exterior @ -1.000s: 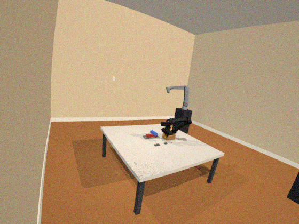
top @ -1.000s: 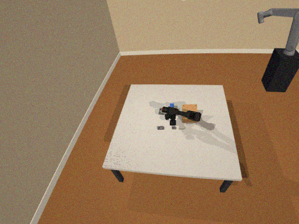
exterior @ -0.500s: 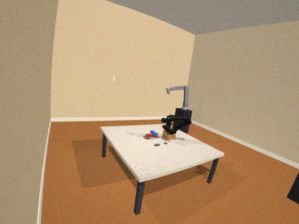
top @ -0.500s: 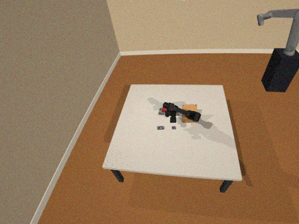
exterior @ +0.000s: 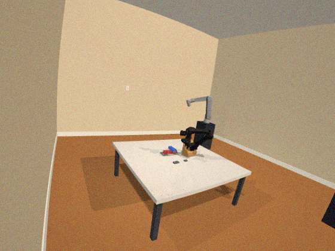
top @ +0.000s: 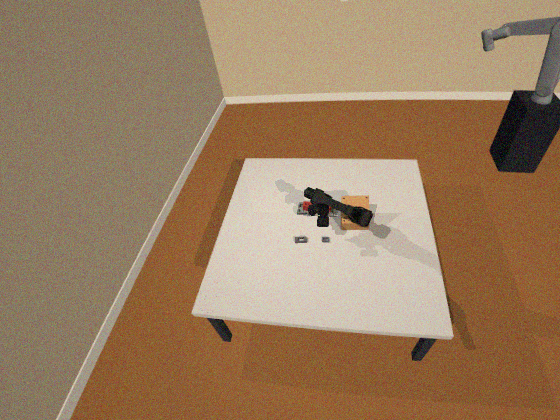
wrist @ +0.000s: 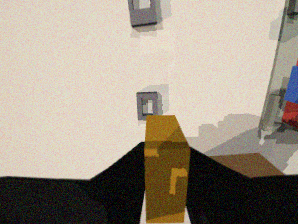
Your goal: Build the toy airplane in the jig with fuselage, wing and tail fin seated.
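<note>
My gripper (wrist: 160,148) (exterior: 186,147) is shut on the orange-yellow tail fin (wrist: 167,192), which stands upright between the fingers above the table. The red fuselage (top: 306,206) (exterior: 166,152) (wrist: 291,115) lies in the grey jig (wrist: 272,107), at the right edge of the wrist view. The blue wing (exterior: 172,149) (wrist: 292,87) lies across the top of the fuselage. Whether its tab is fully down cannot be told. The arm hides most of the fuselage and wing in the top view. The fuselage's tail socket cannot be made out.
A small grey holder (top: 325,239) (exterior: 185,160) (wrist: 140,106) stands just beyond the fin in the wrist view. A larger grey holder (top: 300,240) (exterior: 176,162) (wrist: 144,19) stands beside it. An orange-brown block (top: 350,200) (exterior: 189,153) stands under the arm's base. A grey arm on a black pedestal (top: 520,130) stands off the table.
</note>
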`<state>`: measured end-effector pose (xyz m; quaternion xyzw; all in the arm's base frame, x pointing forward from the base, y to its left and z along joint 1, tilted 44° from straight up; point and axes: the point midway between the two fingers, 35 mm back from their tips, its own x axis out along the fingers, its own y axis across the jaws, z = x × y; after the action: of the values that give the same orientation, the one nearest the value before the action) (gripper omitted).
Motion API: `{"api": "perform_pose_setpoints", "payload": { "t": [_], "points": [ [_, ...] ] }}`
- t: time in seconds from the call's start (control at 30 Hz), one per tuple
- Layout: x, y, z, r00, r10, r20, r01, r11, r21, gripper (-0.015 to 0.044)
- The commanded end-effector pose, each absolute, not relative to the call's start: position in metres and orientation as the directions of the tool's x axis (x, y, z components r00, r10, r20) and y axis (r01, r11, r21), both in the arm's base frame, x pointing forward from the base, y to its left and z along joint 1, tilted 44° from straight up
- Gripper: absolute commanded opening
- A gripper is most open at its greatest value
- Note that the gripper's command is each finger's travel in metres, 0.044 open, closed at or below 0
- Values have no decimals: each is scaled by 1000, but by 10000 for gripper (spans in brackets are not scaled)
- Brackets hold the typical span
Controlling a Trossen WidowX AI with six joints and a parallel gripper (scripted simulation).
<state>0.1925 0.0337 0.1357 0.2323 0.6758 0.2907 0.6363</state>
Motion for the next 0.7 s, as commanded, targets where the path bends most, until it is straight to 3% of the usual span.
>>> {"api": "perform_pose_setpoints", "payload": {
  "t": [0.0, 0.67],
  "points": [
    [202, 26, 130, -83, 676, -732, -55, 730, 681, 0],
    [241, -3, 100, -76, 672, -737, -43, 736, 675, 0]
  ]
}}
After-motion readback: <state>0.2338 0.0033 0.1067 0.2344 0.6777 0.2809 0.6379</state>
